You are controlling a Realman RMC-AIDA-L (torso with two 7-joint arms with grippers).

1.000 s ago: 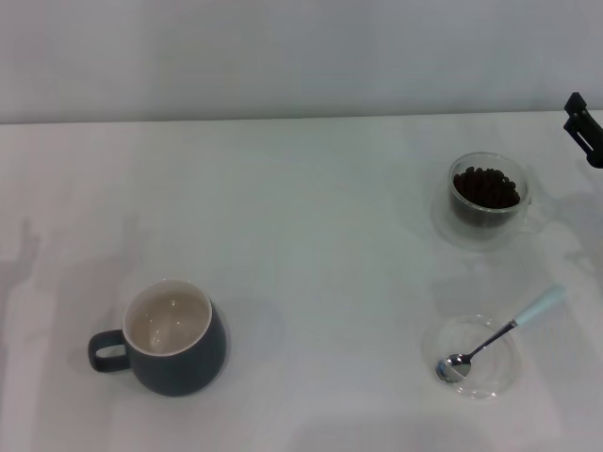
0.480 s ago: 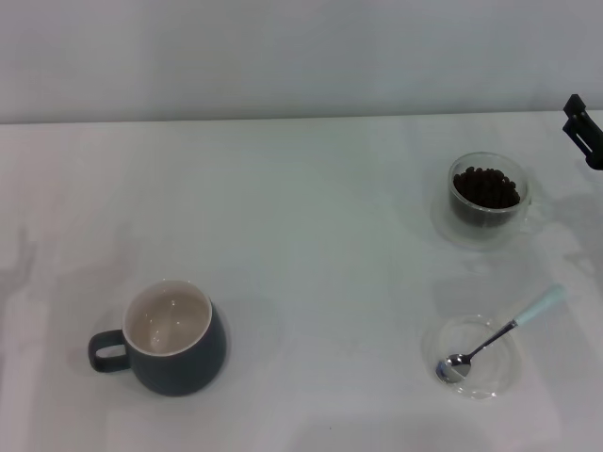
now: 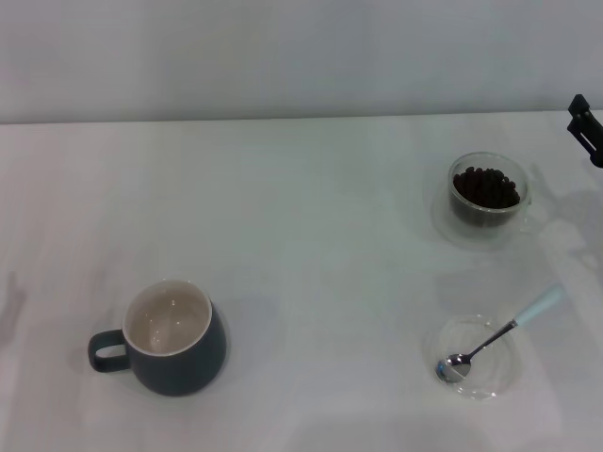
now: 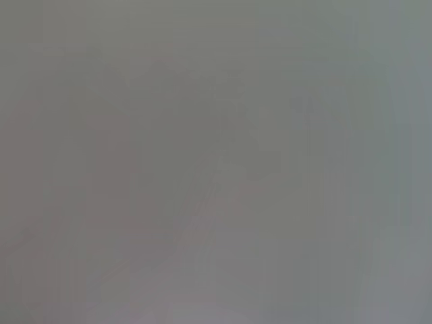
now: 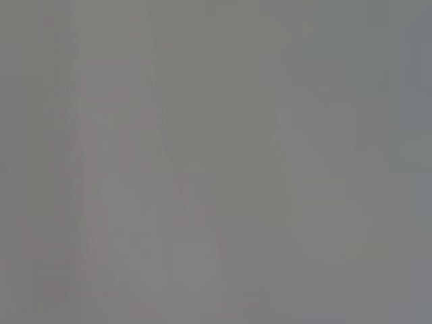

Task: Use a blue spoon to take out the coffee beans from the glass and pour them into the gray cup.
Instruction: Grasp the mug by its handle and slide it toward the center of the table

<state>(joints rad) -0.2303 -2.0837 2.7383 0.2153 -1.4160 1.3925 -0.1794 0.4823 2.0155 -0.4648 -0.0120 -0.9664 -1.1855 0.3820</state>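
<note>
Head view: gray cup (image 3: 174,339) near left on the white bench (image 3: 311,235), glass (image 3: 488,198) of coffee beans (image 3: 486,186) far right, blue spoon (image 3: 499,334) bowl-down in a clear saucer (image 3: 471,356) nearer, right hand (image 3: 586,128) at the right edge, grip state cannot be told; both wrist views blank grey.

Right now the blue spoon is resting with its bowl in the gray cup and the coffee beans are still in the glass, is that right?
Not quite. The head view shows the blue spoon resting with its bowl in the clear saucer, far from the gray cup. The coffee beans are indeed in the glass.
</note>
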